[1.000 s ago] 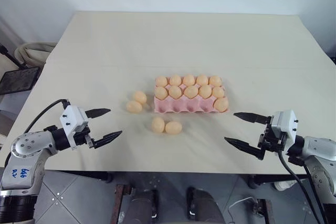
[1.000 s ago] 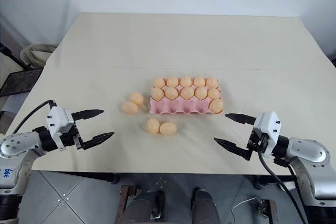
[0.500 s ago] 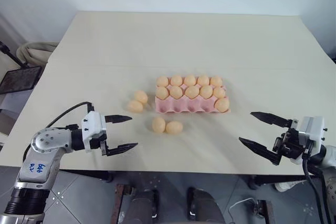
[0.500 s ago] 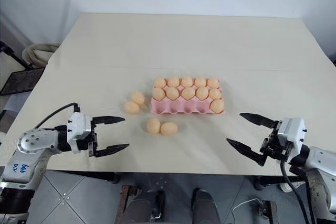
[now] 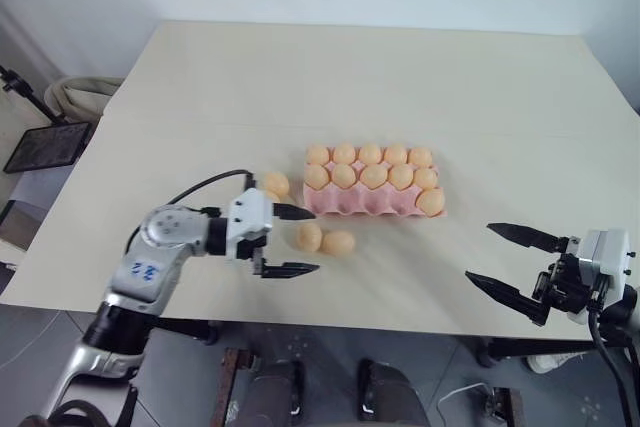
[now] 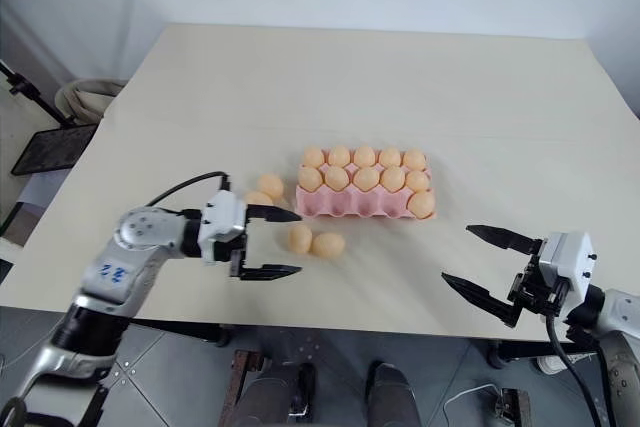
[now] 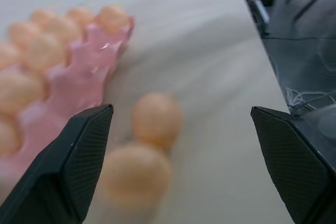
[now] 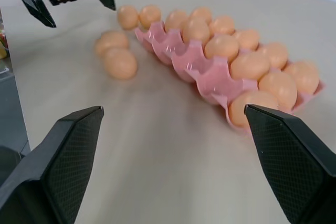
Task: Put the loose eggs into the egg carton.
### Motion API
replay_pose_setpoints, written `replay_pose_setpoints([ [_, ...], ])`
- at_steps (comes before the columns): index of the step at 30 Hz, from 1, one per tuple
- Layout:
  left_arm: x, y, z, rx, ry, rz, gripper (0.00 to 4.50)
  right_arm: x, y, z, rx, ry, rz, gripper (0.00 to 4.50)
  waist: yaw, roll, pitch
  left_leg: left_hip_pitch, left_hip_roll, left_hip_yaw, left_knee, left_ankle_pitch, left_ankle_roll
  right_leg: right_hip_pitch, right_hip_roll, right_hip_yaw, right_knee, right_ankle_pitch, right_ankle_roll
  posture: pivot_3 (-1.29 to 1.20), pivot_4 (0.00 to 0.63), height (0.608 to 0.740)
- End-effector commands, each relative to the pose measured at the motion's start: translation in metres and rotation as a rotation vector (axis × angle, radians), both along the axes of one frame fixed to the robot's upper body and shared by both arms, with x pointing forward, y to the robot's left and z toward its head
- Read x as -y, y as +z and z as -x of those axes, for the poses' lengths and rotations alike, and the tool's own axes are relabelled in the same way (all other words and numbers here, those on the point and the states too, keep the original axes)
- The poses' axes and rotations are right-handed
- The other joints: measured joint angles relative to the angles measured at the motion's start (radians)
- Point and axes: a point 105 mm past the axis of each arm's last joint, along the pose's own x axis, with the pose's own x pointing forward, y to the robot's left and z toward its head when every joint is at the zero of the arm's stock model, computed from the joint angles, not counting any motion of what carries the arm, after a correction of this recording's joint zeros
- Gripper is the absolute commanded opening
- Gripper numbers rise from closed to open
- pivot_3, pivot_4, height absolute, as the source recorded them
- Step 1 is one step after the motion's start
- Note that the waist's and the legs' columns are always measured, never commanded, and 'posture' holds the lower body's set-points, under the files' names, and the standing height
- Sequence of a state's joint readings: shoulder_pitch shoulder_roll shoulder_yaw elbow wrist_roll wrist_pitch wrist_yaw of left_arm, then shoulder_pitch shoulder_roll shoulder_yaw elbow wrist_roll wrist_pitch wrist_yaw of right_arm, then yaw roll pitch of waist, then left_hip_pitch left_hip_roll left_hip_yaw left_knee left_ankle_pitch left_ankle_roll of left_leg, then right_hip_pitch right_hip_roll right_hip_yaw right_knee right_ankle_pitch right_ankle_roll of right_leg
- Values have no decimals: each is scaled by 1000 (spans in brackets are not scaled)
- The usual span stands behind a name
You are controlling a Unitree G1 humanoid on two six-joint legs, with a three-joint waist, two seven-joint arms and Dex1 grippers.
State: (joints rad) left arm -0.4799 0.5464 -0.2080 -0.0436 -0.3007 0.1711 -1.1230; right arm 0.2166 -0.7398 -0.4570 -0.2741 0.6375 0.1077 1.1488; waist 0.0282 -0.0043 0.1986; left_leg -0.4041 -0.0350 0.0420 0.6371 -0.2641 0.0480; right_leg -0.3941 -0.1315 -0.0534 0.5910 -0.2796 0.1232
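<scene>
The pink egg carton (image 5: 352, 206) lies mid-table with several peach eggs in its back and middle rows and one at the front right. Two loose eggs (image 5: 309, 237) (image 5: 338, 242) lie side by side in front of it. Two more (image 5: 276, 184) (image 6: 258, 198) sit off its left end. My left gripper (image 5: 315, 241) is open and points right, its fingers either side of the nearer front egg (image 7: 135, 174) and still short of it. My right gripper (image 5: 479, 252) hangs open near the table's front right, well away from the eggs.
The table's front edge (image 5: 330, 324) runs just below both grippers, with floor beyond it. A black flat stand (image 5: 45, 145) and a beige coil (image 5: 85, 92) sit off the table's left side. The left arm's cable (image 5: 205, 183) loops above the table.
My left gripper has swung right along the front of the table to the front pair of loose eggs. The right gripper has drifted slightly right. Both stay open.
</scene>
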Motion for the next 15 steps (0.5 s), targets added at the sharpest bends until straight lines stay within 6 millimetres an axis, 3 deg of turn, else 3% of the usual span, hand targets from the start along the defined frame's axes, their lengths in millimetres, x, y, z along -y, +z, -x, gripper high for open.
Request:
replay_pose_setpoints([
  [1,15,-5,-8,41,-17,-42,4471,2,13,5,57,-22,23,4500,-3,0,0,0,0,1,0,0,0,0,0,0,0,0,0,0,150,740],
  [8,29,-15,-20,52,-25,-97,4471,-6,15,11,66,-52,0,4500,-1,0,0,0,1,2,8,-1,1,0,1,-5,4,0,1,0,150,740],
  [15,39,-25,-24,24,-20,-128,4471,-11,18,12,83,-68,-17,4500,-2,0,0,-1,1,2,11,-2,3,2,0,4,1,4,2,0,150,740],
])
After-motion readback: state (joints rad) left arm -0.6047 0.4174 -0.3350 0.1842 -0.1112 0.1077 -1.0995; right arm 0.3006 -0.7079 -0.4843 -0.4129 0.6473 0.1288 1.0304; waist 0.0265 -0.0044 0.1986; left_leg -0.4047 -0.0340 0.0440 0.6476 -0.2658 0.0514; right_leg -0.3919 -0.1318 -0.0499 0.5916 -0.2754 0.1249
